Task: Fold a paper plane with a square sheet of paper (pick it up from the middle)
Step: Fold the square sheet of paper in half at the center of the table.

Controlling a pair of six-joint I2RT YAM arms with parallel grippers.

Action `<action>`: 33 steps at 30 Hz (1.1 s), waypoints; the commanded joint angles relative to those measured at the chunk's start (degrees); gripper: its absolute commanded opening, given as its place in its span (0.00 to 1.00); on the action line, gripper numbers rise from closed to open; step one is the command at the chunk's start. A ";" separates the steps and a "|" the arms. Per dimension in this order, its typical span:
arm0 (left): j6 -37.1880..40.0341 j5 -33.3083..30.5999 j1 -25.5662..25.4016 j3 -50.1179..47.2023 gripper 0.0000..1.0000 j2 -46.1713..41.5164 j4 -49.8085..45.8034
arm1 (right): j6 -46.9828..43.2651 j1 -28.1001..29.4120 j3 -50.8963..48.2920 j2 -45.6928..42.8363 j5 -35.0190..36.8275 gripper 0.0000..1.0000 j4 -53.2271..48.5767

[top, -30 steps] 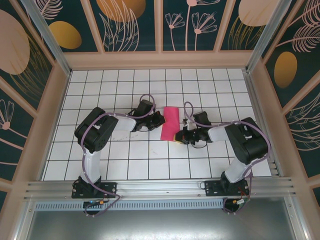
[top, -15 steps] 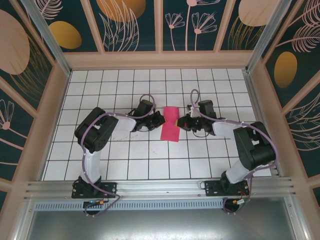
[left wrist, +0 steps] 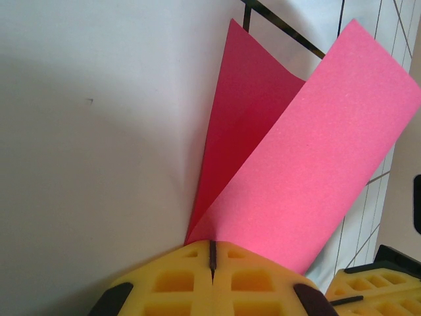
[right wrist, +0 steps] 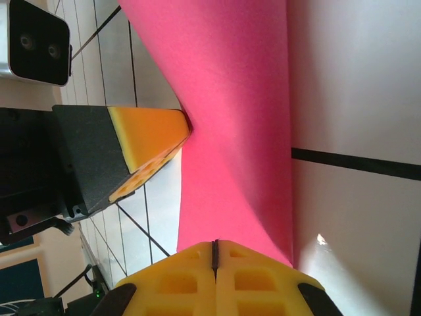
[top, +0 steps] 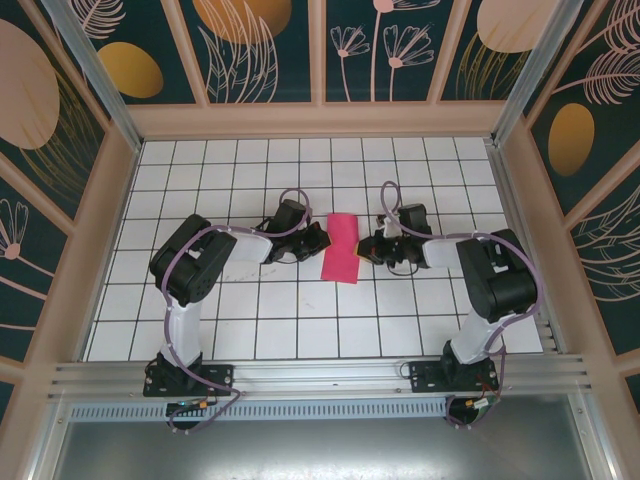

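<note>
The square sheet of paper (top: 341,247) lies folded into a narrow magenta-pink strip in the middle of the table. My left gripper (top: 319,241) is shut, with its tips on the strip's left edge. In the left wrist view the two pink layers (left wrist: 309,151) spread apart from my left gripper's (left wrist: 212,245) closed yellow fingertips. My right gripper (top: 370,248) is shut at the strip's right edge. In the right wrist view the paper (right wrist: 237,131) runs under my right gripper's (right wrist: 214,245) tips, and the left gripper's fingertip (right wrist: 151,131) touches the far edge.
The white gridded table (top: 300,330) is boxed in by wooden walls (top: 320,120). An aluminium rail (top: 320,375) runs along the near edge by both arm bases.
A second ago the right gripper was at the strip's lower end, where yellow showed. It has moved up to the strip's middle right edge, and the strip now shows pink all over. The left gripper stayed put.
</note>
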 commanded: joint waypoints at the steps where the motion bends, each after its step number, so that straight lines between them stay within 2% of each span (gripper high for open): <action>1: 1.00 -1.82 -0.41 -1.57 0.00 2.45 -3.18 | 0.44 -0.28 3.22 0.89 -1.13 0.00 1.81; 4: 0.99 -1.86 -0.34 -1.57 0.00 2.42 -3.25 | 0.44 -0.12 4.08 3.23 -1.75 0.00 2.50; 13: 1.19 -1.62 -0.43 -1.33 0.00 2.81 -3.42 | -0.63 -0.26 1.55 7.63 3.31 0.00 1.25; 22: 1.29 -1.63 -0.41 -1.14 0.00 2.90 -3.66 | -0.56 -1.26 8.00 2.43 1.09 0.00 -2.14; 33: 1.54 -1.49 -0.39 -1.13 0.00 2.90 -3.88 | -1.59 -2.10 10.95 9.73 0.20 0.00 -1.30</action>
